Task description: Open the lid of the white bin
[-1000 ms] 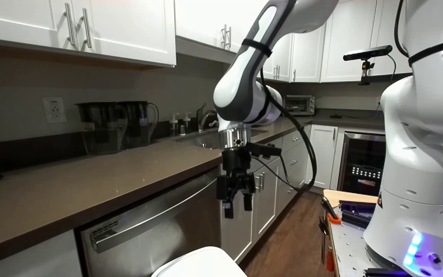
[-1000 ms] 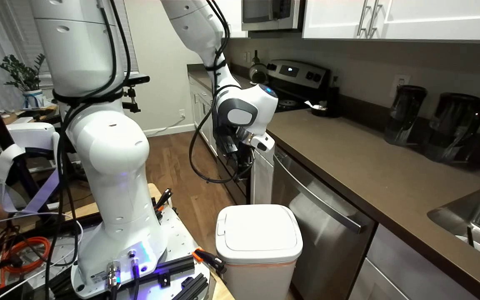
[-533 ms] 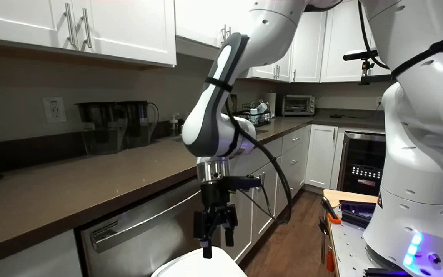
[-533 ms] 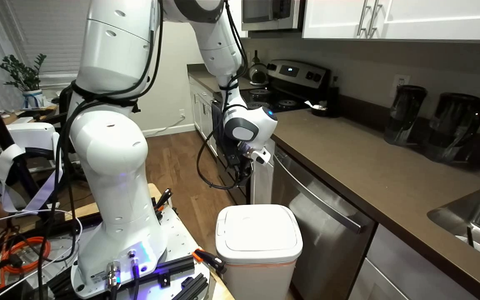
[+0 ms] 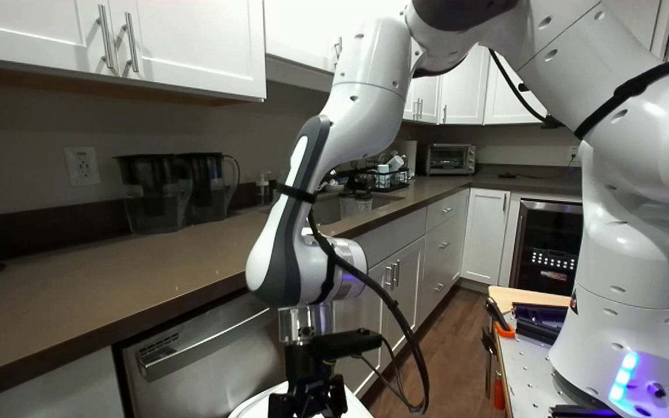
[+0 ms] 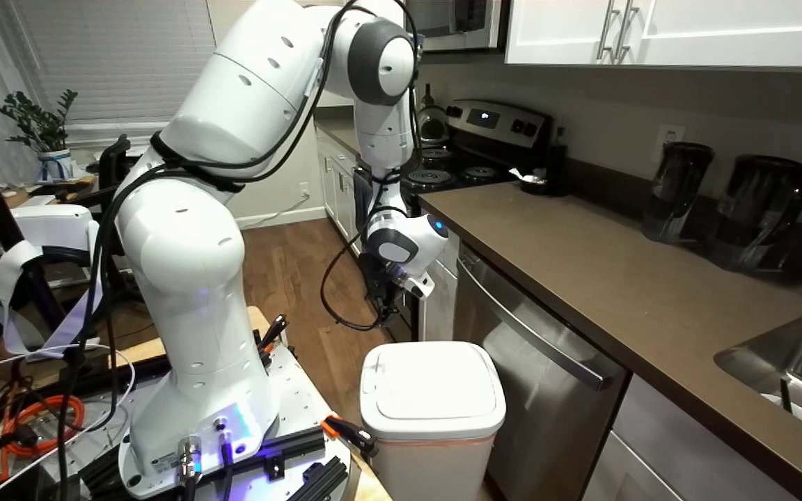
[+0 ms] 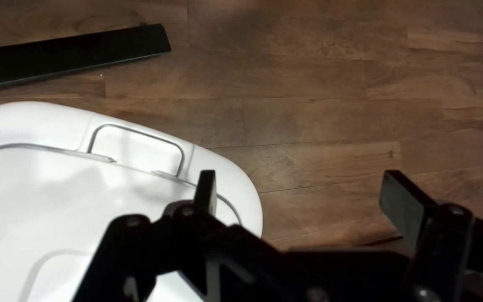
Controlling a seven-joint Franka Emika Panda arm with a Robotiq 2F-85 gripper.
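The white bin [image 6: 436, 470] stands on the floor beside the dishwasher. Its white lid [image 6: 436, 383] lies flat and closed on top. The lid also shows in an exterior view [image 5: 259, 403], partly behind my gripper [image 5: 308, 403]. In the wrist view the lid [image 7: 57, 197] fills the lower left, with a rounded rectangular tab [image 7: 138, 149] at its edge. My gripper [image 7: 302, 188] is open and empty. Its left finger is over the lid's corner; its right finger is over the floor. In an exterior view the gripper [image 6: 383, 309] is dark and partly hidden, above the bin's far edge.
The steel dishwasher [image 6: 547, 396] and the brown countertop [image 6: 568, 257] run along one side of the bin. The robot's bench, with an orange-and-black clamp [image 6: 351, 433] at its edge, is on the other side. A black bar [image 7: 69, 56] lies near the bin in the wrist view.
The arm has reached out and my gripper has come down toward the bin's edge. In an exterior view it now overlaps the lid. The bin and its lid have not moved.
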